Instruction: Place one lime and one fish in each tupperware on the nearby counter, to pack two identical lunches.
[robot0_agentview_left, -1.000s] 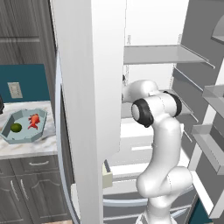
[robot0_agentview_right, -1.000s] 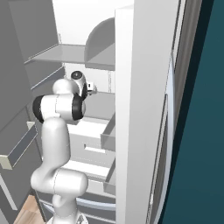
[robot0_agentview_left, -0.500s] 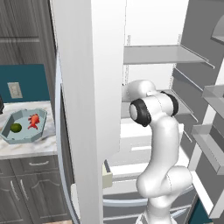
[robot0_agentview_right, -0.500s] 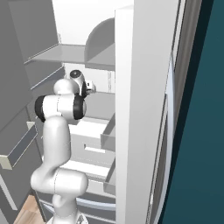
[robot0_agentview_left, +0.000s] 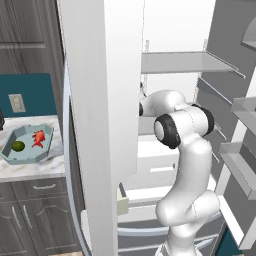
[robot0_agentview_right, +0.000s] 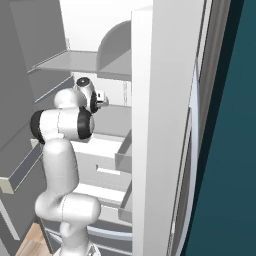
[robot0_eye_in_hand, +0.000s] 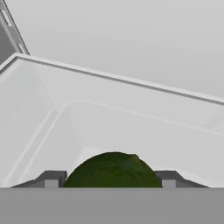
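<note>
from the hand view i see a small dark green round lime (robot0_eye_in_hand: 113, 169) sitting right between the two dark finger tips (robot0_eye_in_hand: 51, 179), above a white fridge drawer (robot0_eye_in_hand: 131, 127). the jaws stand part closed with the tips pressed to either side of the lime, so i judge them gripping it, though the contact itself sits at the very bottom edge and is cut off.

in the left base view the white arm (robot0_agentview_left: 185, 150) reaches into the open white fridge (robot0_agentview_left: 170, 65), and the pale teal octagonal tupperware (robot0_agentview_left: 15, 159) rests on the marble-look worktop (robot0_agentview_left: 30, 171) off to the left, well apart from the arm. it already holds a second dark green lime (robot0_agentview_left: 18, 146) and a bright red-orange fish (robot0_agentview_left: 39, 138), lying near each other.

what could go wrong, as i judge it: the lime is round, so a grip off its widest line could squeeze it out and send it rolling into the drawer. moving out, the hand could clip the grey shelf (robot0_agentview_left: 185, 62) above. the open fridge door (robot0_agentview_left: 100, 125) stands between the arm and the worktop, so swinging straight across risks a knock.

hidden from me: the gripper in the left base view, behind the door; the underside of the lime.
</note>
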